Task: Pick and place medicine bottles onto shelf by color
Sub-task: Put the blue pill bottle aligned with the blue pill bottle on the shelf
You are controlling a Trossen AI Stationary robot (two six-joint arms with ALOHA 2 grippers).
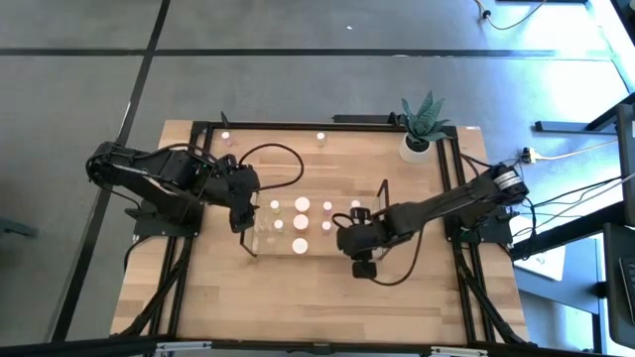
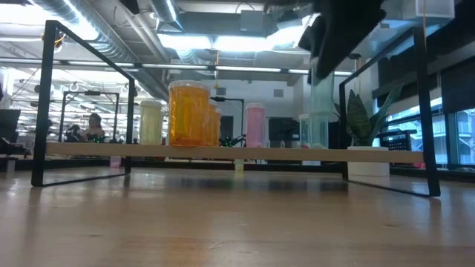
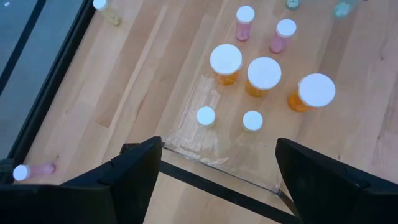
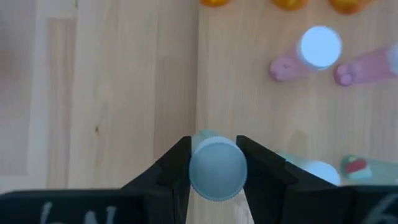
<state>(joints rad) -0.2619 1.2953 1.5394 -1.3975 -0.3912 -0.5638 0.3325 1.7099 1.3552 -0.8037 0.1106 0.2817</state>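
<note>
The right gripper [image 4: 213,163] is clamping a white-capped bottle [image 4: 216,168] with a pale green body, hanging over the shelf [image 1: 260,241] toward its 3 o'clock end; no label writing on the bottle is legible; the left gripper [image 3: 214,168] is hovering at the shelf's 9 o'clock end with its fingers spread wide, gripping nothing; three orange bottles [image 3: 263,76] are standing on the shelf beside pink bottles [image 3: 244,21]; a potted plant [image 1: 421,127] is sitting at the table's 1 o'clock corner.
</note>
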